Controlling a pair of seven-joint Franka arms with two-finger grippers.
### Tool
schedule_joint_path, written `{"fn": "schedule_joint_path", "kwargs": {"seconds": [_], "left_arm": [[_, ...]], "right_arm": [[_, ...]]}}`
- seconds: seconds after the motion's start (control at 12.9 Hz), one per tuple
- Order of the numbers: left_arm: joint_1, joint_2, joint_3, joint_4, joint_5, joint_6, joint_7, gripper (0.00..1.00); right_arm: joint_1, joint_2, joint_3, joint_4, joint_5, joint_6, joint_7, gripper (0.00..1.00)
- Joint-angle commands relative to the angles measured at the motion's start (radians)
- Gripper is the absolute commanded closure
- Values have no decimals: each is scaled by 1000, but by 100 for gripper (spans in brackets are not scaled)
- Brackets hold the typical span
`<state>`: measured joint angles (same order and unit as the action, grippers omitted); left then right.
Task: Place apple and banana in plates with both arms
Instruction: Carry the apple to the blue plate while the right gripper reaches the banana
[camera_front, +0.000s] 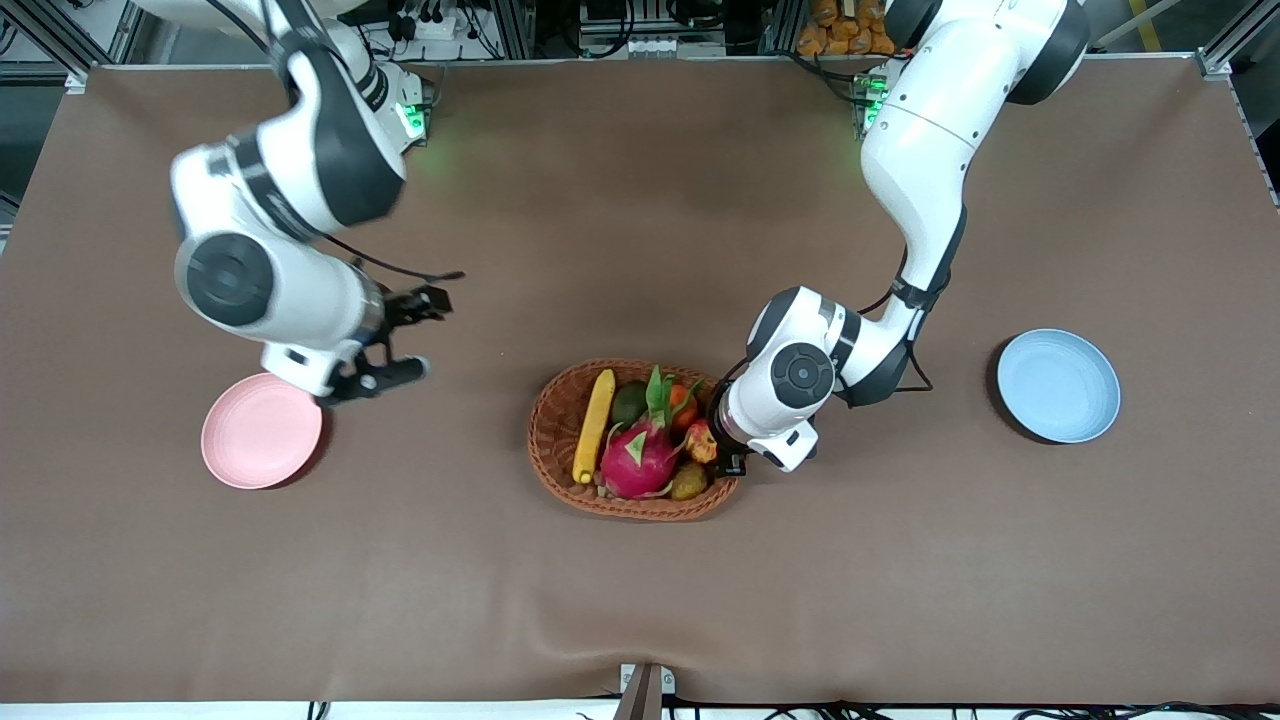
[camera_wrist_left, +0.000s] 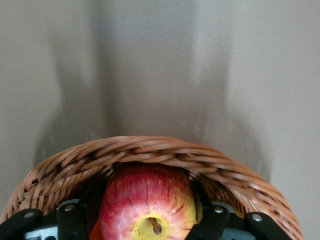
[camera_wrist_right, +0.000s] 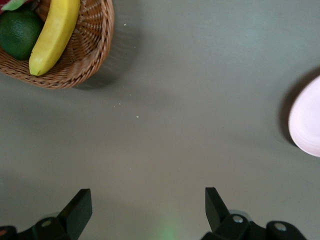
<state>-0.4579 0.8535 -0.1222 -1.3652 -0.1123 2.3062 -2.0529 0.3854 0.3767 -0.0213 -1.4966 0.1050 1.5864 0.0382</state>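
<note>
Both hands | left hand (camera_wrist_left: 145, 220) grips apple (camera_wrist_left: 147, 202) | right hand (camera_wrist_right: 145, 207) open

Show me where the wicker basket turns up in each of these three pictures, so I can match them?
Front view: the wicker basket sits mid-table, full of fruit, between the two plates.
Left wrist view: its rim arcs across the lower half, with the apple inside between the left gripper fingers.
Right wrist view: one end shows in a corner, holding the banana.
Shared landmark: the basket's woven brown rim.
</note>
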Motion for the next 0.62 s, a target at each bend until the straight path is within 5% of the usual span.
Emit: {"fn": "schedule_joint_path", "kwargs": {"seconds": [0.0, 0.31, 0.54], "left_arm": [[33, -48, -4, 26, -7, -59, 60, 100], [99, -172, -11, 66, -15, -224, 167, 100], [212, -275, -13, 64, -76, -388, 374, 100]], "right_arm": [[44, 51, -9, 42, 18, 102, -3, 0], [104, 139, -8, 41, 22, 256, 12, 0], [173, 235, -8, 41, 28, 559, 98, 0]]}}
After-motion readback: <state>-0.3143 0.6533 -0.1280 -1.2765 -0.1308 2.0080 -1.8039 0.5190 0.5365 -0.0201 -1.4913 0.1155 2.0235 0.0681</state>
